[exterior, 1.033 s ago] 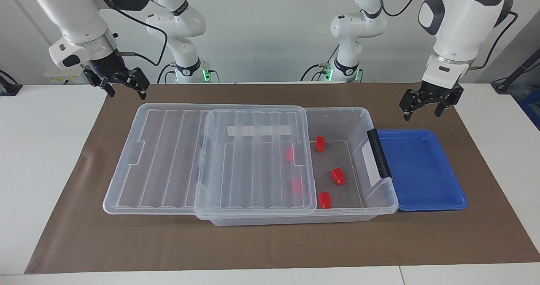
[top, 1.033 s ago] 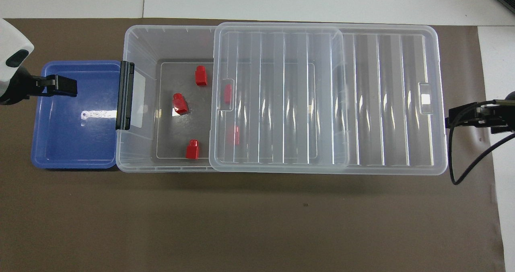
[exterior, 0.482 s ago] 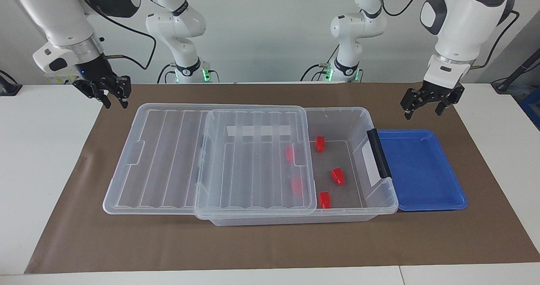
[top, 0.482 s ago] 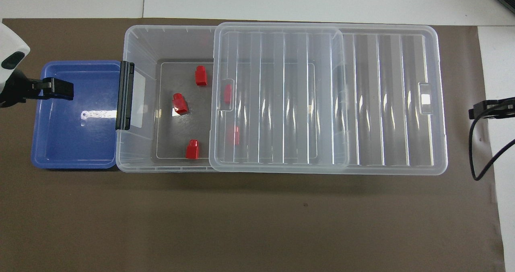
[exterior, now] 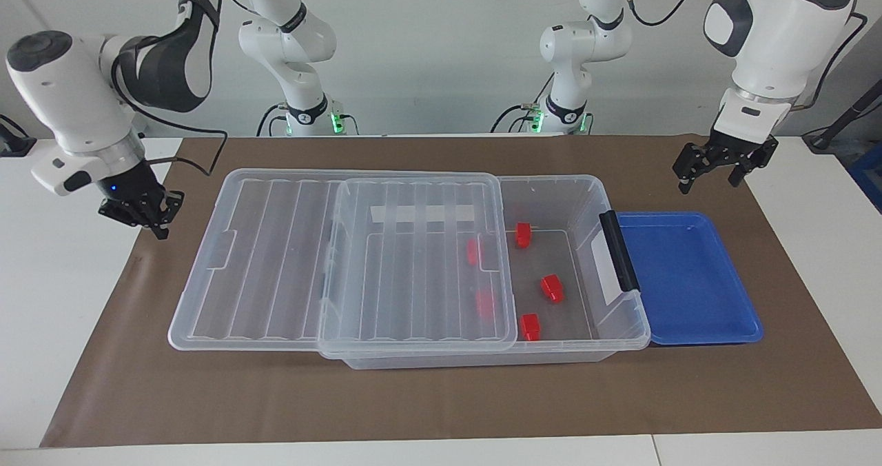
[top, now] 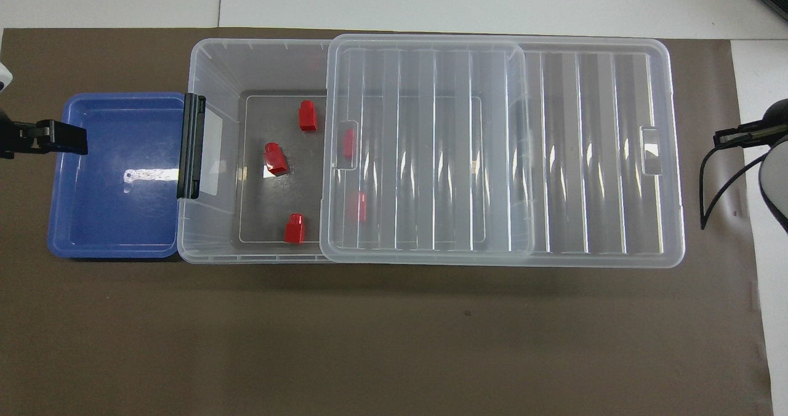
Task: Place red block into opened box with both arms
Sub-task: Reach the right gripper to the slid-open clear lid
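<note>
The clear box (exterior: 594, 178) (top: 192, 65) lies across the mat, its ribbed lid (exterior: 275, 259) (top: 585, 157) slid halfway off toward the right arm's end. Several red blocks rest on its floor. Three sit in the uncovered part (exterior: 551, 287) (top: 276, 158), and others show through the lid (exterior: 473, 251) (top: 348, 143). My left gripper (exterior: 710, 183) (top: 74, 140) hangs open and empty over the blue tray's outer end. My right gripper (exterior: 155, 226) is shut on nothing, well above the mat beside the lid's end.
A flat blue tray (exterior: 689, 280) (top: 111, 219) lies against the box's black handle (exterior: 618, 251) at the left arm's end. Two slimmer white arms (exterior: 572, 52) stand at the robots' edge of the table. Brown mat (top: 394, 342) covers the table.
My right gripper has gone from open to shut while swinging down and outward to the mat's edge. My left gripper has drifted slightly outward and stays open. Blocks, box and lid are unmoved.
</note>
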{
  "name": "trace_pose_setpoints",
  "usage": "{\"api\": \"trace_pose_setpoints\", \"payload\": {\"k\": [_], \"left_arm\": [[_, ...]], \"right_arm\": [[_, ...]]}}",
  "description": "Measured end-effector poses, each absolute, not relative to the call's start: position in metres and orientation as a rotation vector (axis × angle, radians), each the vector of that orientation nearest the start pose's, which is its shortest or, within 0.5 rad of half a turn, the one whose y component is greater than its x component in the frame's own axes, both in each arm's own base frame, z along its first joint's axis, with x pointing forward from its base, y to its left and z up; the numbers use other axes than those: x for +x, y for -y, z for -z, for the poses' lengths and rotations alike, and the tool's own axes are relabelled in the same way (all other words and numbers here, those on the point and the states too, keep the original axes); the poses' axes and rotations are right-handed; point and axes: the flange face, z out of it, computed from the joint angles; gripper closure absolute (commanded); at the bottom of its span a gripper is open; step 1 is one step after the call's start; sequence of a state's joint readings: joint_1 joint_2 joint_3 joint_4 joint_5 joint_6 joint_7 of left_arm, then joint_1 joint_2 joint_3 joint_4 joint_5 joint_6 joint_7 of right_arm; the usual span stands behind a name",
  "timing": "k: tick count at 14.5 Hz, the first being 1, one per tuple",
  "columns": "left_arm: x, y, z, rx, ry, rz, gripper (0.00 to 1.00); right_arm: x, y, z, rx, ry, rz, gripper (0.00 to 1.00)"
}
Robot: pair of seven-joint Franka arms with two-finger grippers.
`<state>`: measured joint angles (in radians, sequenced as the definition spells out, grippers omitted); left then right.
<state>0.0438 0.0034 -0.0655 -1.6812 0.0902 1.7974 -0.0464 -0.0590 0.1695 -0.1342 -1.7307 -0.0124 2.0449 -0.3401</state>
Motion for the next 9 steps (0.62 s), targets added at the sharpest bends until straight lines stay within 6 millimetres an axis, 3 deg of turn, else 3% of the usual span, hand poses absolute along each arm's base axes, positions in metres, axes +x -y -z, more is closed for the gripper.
{"api": "trace_pose_setpoints", "payload": {"k": [3, 9], "left_arm": [[0.574, 0.006, -0.591, -3.053, 0.011, 0.177, 0.00], [0.574, 0.016, -0.591, -3.055, -0.018, 0.178, 0.00]], "right_arm": [[0.632, 0.109, -0.462, -3.184, 0.259, 0.223, 1.00], [0.639, 0.083, -0.464, -3.114, 0.248, 0.256, 1.00]]}}
